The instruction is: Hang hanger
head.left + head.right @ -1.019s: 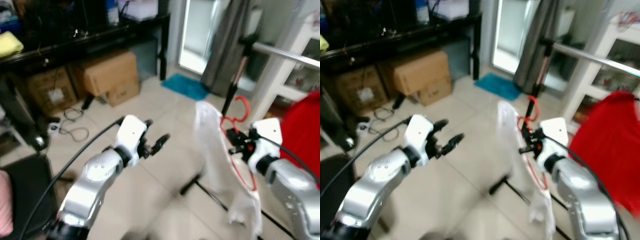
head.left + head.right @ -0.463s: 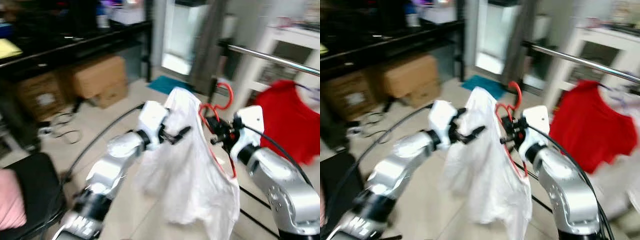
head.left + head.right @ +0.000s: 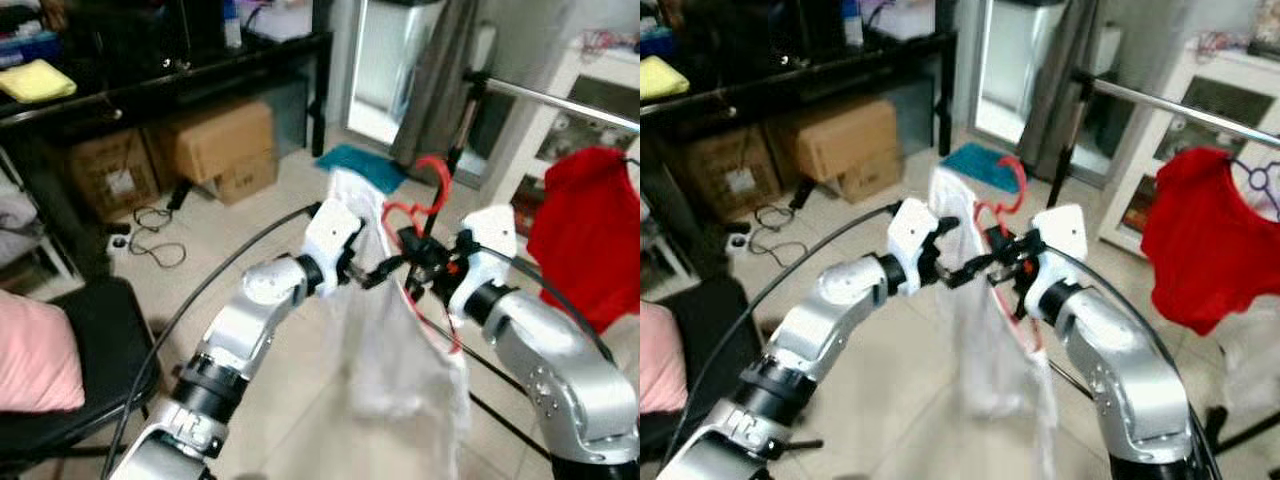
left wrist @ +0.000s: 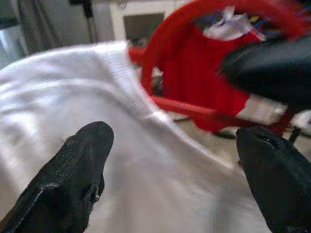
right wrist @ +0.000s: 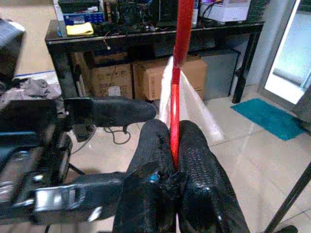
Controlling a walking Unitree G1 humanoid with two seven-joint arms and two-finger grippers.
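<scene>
Between our two arms, raised in front of us, hangs the red hanger (image 3: 425, 205) with a white garment (image 3: 400, 340) draped over it. Our right gripper (image 5: 174, 145) has its jaws pressed together on the hanger's thin red bar, which runs straight up between the fingers in the right wrist view. Our left gripper (image 3: 372, 272) reaches in from the other side with its jaws spread; in the left wrist view the white cloth and a red curve of the hanger lie between the two black fingers (image 4: 77, 170), but we cannot tell whether either finger touches the cloth.

Much of the hanger is in view beside the garment: the hook, the curved shoulders below it and part of one lower edge show red. The garment's bottom hem is blurred, so we cannot make out where it ends above the tiled floor (image 3: 290, 200).

Beyond the hanger, a metal rail (image 3: 1180, 105) crosses on our right, its far end cut off by the frame's edge. A red shirt (image 3: 1195, 235) already hangs from it, with bare rail between that shirt and the rail's upright post (image 3: 455, 150). Off to our left stand a dark counter (image 3: 170, 75) with cardboard boxes (image 3: 210, 150) beneath, and a black chair (image 3: 90, 370) holding a pink cushion (image 3: 35, 360), all well apart from the arms.
</scene>
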